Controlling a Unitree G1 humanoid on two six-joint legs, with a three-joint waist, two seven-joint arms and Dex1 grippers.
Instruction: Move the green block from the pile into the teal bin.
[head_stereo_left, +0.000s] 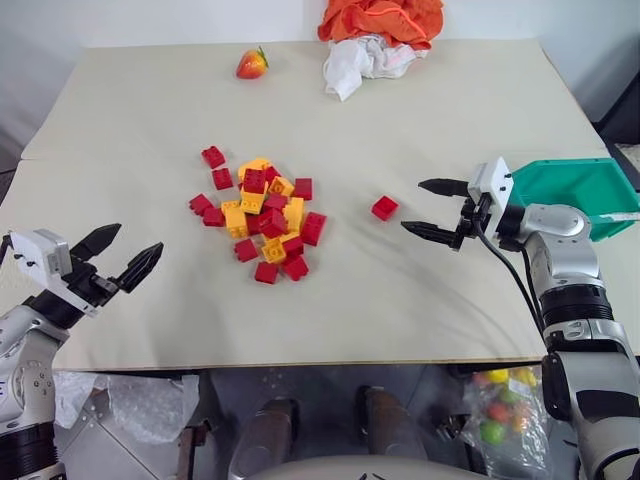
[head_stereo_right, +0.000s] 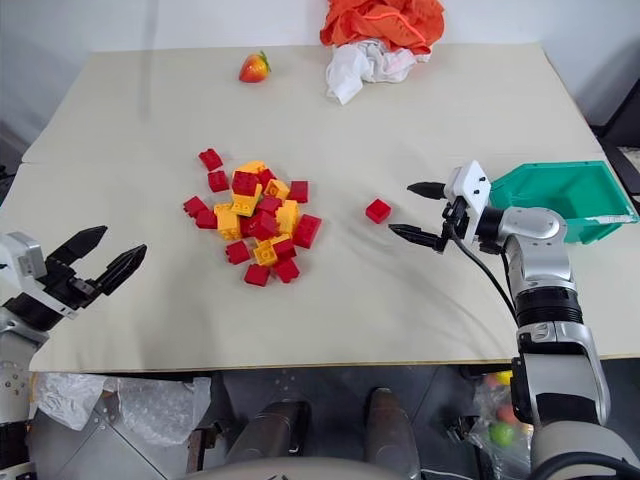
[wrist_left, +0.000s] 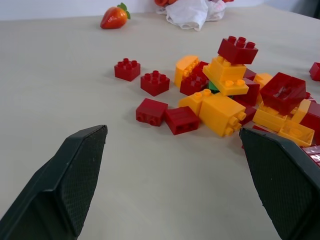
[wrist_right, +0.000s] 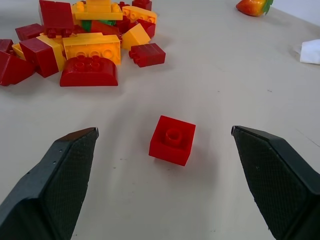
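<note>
Both my grippers gape wide and empty: left gripper (head_stereo_left: 118, 256) near the pile (head_stereo_left: 262, 216), right gripper (head_stereo_left: 433, 208) facing a lone red brick (wrist_right: 172, 140) beside the teal bin (head_stereo_left: 575, 190).

Silver-grey arms, black cable, black textured claw (head_stereo_left: 440, 208) fingers (wrist_right: 65, 175)

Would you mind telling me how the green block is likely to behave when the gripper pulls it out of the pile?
The green block looks like rigid, smooth plastic, so probably stiff, light and somewhat slippery. It sits buried under yellow-orange bricks in the pile, so pulling it will likely topple neighbours.
</note>
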